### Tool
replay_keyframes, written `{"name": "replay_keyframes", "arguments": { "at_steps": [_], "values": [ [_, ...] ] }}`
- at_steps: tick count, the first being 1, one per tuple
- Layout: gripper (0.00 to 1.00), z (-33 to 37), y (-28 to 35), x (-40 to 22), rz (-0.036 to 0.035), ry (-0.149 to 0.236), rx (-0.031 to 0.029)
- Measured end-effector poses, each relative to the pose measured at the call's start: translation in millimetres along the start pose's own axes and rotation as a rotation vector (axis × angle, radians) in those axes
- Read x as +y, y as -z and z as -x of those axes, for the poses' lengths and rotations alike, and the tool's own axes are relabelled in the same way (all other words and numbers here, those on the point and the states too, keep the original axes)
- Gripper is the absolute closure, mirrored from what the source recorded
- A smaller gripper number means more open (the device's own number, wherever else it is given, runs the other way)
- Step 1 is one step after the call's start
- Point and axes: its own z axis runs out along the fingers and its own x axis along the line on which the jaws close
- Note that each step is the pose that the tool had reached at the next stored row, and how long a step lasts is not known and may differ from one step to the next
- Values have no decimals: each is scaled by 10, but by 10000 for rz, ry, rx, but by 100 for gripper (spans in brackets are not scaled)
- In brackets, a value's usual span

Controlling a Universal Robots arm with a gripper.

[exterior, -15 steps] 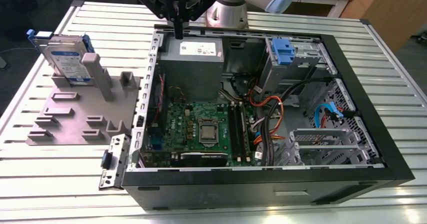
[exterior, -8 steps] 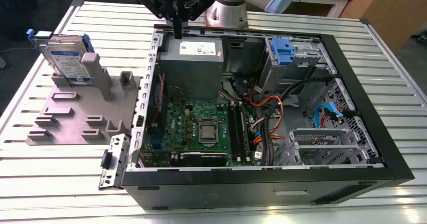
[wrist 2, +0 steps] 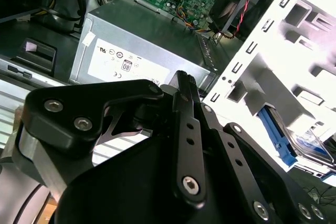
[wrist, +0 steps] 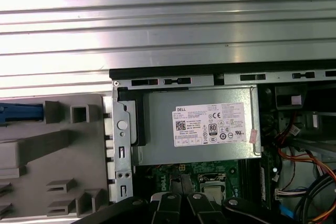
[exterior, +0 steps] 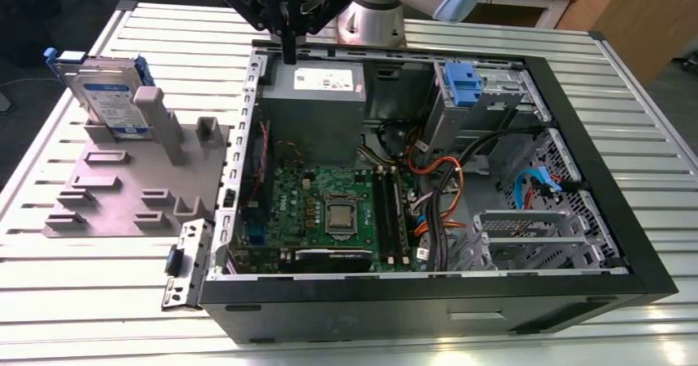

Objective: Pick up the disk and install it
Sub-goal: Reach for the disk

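Observation:
The disk (exterior: 109,96), silver-grey with a white-and-blue label and a blue carrier frame, stands on edge in a grey holder (exterior: 120,190) at the exterior view's left, outside the computer case (exterior: 436,301). My gripper (exterior: 290,55) hangs over the case's far rim, above the grey power supply box (exterior: 314,109) and well to the right of the disk. Its fingers (wrist 2: 184,85) are pressed together, shut on nothing. In the second wrist view the disk (wrist 2: 310,148) shows beyond the case's side wall. In the first wrist view the disk's blue carrier edge (wrist: 21,114) shows in the holder.
The open case holds a green motherboard (exterior: 327,211), bundles of cables (exterior: 436,178) and a metal drive bay with a blue latch (exterior: 463,84) at the far right corner. A second metal cage (exterior: 534,235) sits near the front right. Everything rests on a ribbed metal table (exterior: 98,301).

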Motion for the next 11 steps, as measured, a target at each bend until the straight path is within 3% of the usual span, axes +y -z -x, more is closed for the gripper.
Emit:
{"name": "replay_keyframes", "arguments": {
  "at_steps": [11],
  "values": [
    [89,-40,-2,-3,0,0,0]
  ]
}}
